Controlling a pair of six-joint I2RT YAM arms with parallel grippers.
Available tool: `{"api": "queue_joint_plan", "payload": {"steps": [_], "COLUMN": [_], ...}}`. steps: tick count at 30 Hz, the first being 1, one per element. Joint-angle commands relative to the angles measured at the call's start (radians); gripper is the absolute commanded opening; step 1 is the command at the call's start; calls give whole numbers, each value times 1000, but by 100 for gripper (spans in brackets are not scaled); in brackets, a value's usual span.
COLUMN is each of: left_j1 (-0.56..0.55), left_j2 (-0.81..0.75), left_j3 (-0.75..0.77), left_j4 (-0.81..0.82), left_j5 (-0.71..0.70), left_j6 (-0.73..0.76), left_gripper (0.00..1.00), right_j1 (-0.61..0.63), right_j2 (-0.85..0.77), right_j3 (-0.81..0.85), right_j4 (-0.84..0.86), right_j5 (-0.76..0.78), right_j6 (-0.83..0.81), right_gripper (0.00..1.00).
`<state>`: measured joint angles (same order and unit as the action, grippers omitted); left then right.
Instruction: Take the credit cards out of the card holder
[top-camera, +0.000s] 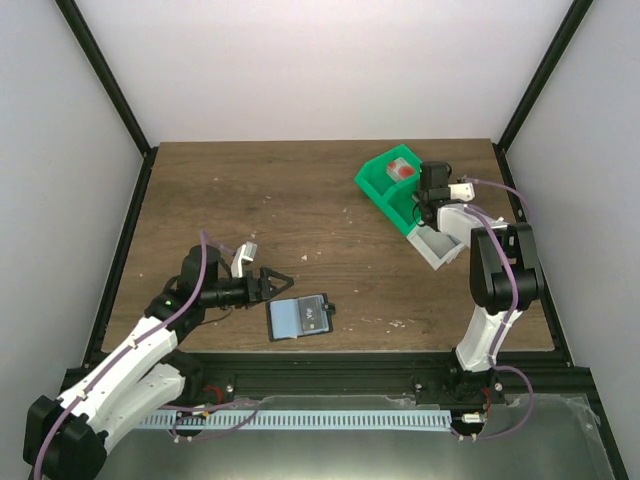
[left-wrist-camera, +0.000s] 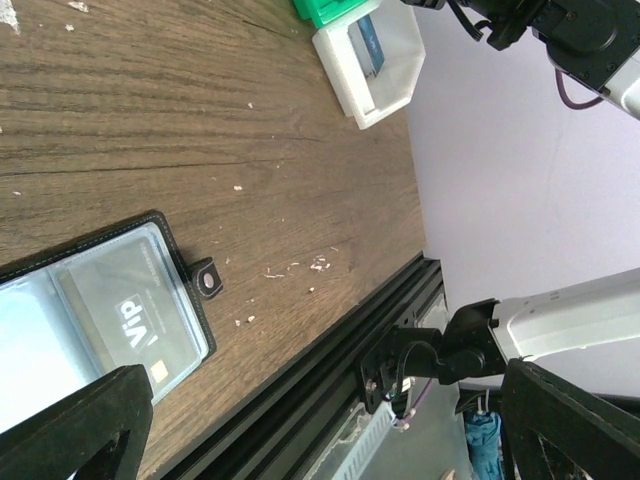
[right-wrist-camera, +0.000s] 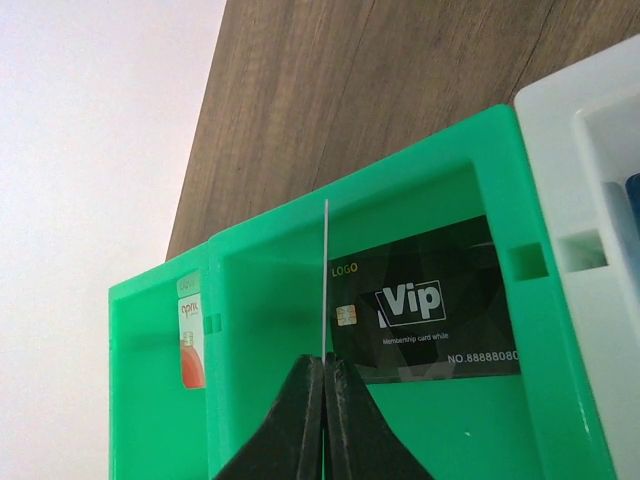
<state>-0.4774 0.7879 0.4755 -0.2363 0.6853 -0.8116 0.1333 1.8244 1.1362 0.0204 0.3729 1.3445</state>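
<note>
Right gripper (right-wrist-camera: 323, 370) nips one thin stiff card (right-wrist-camera: 325, 280) over glossy green plastic bin (right-wrist-camera: 265, 300) | one black card (right-wrist-camera: 425, 315) flat inside | left gripper (top-camera: 280, 283) agape, empty, well apart from bin.

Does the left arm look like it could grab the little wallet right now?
Probably yes. The left end effector hangs open right beside the card holder, which lies unfolded on the table with nothing between them.

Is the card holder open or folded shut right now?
Open: the card holder lies spread flat on the table, both panels face up, a VIP card showing in one.
</note>
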Motion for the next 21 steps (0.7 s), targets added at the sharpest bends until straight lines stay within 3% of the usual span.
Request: {"api": "queue_joint_plan", "payload": {"steps": [1, 13, 21], "left_j1": [0, 0, 0], "left_j2": [-11, -24, -63], "left_j3": [40, 64, 58], "left_j4": [-32, -75, -105], "left_j5": [1, -17, -36], "left_j6": [6, 19, 20], "left_gripper": [97, 97, 97], "right_j1": [-18, -18, -18], "right_j2": [23, 47, 63], "right_j3": [36, 76, 88], "right_j4": [-7, -47, -78], "right_j5": [44, 27, 12], "right_j6": [4, -22, -17], "right_gripper": [1, 1, 11]}}
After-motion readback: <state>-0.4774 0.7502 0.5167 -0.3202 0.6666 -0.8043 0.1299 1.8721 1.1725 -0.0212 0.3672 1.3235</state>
